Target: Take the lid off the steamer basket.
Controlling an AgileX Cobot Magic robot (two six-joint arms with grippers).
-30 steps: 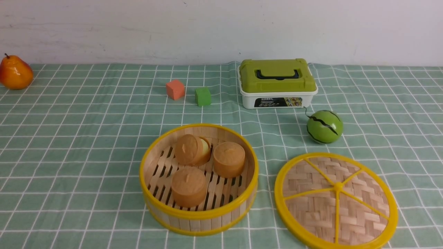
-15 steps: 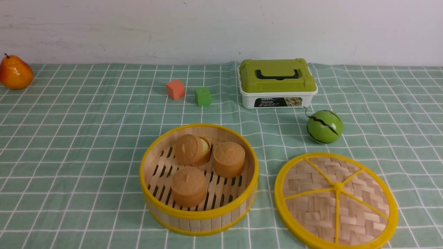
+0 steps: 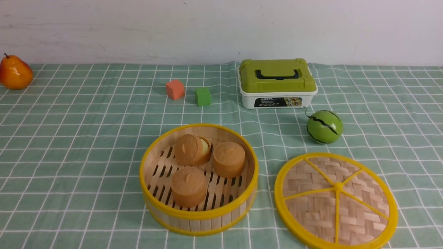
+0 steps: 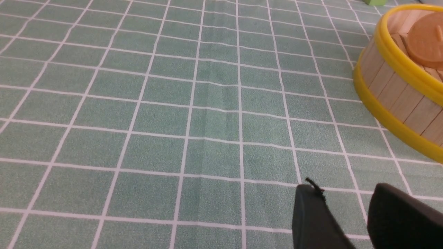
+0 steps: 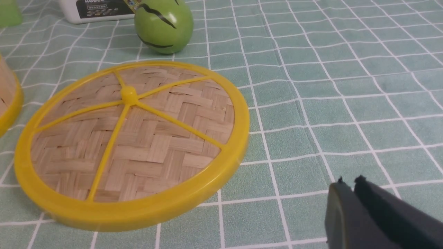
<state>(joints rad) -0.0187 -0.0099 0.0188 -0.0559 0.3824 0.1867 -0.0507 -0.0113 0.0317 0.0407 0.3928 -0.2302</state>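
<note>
The steamer basket (image 3: pixel 199 212) stands open at the front middle of the cloth, with three brown buns (image 3: pixel 188 186) inside. Its wall also shows in the left wrist view (image 4: pixel 394 93). The lid (image 3: pixel 335 200) lies flat on the cloth to the basket's right, apart from it; it also shows in the right wrist view (image 5: pixel 131 138). My left gripper (image 4: pixel 346 190) is open and empty over bare cloth left of the basket. My right gripper (image 5: pixel 349 183) is shut and empty, just right of the lid. Neither gripper shows in the front view.
A green toy watermelon (image 3: pixel 324 126) sits behind the lid. A white box with green lid (image 3: pixel 277 83) stands at the back. An orange cube (image 3: pixel 175 89) and a green cube (image 3: pixel 202 96) lie left of it. A pear (image 3: pixel 15 73) is at the far left.
</note>
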